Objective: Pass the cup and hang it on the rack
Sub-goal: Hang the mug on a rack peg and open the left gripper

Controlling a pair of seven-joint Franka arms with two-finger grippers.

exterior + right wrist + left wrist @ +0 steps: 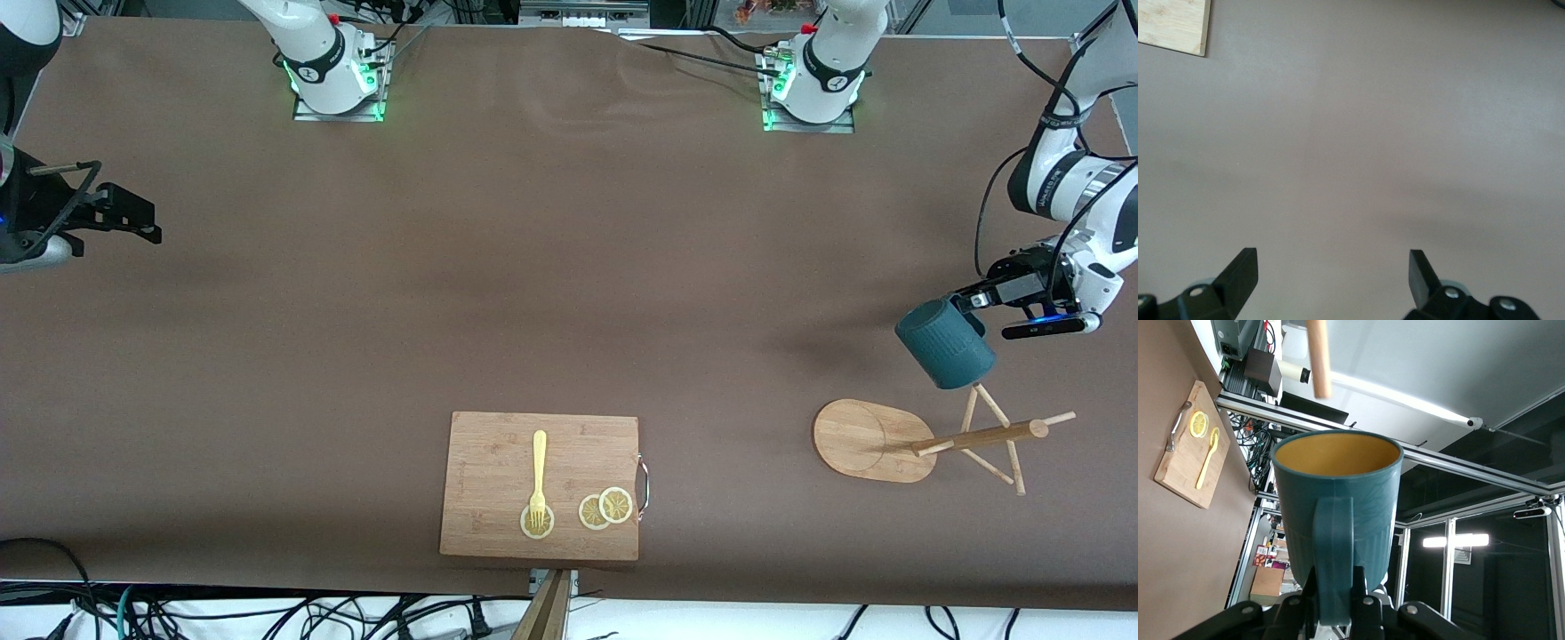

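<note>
— One thing matters now: how the cup (944, 343) sits against the rack (925, 442). Where are they?

— Both are at the left arm's end of the table, toward the edge nearest the front camera. The rack stands on its oval base there. The cup is in the air over the rack's upper pegs, carried by the left gripper (973, 302).

— Is the grip firm?

— The left wrist view shows the fingers clamped on the cup's loop handle (1333, 553), with the mouth pointing away from the hand and the tan inside visible.

— And the pegs?

— One peg's end (1319, 360) shows in the left wrist view, just past the cup's rim and apart from it. In the front view the cup covers the tip of one thin peg, so I cannot tell whether they touch.

— So what does the hanging turn on?

— In my judgement, the handle. It is at the gripper's side of the cup, while the peg lies on the mouth's side. The loop, pinched as it is, would need to come round to a peg tip.

— What of the right arm?

— It waits. The right gripper (133, 218) hovers over bare table near the right arm's end, fingers spread with nothing between them.
</note>
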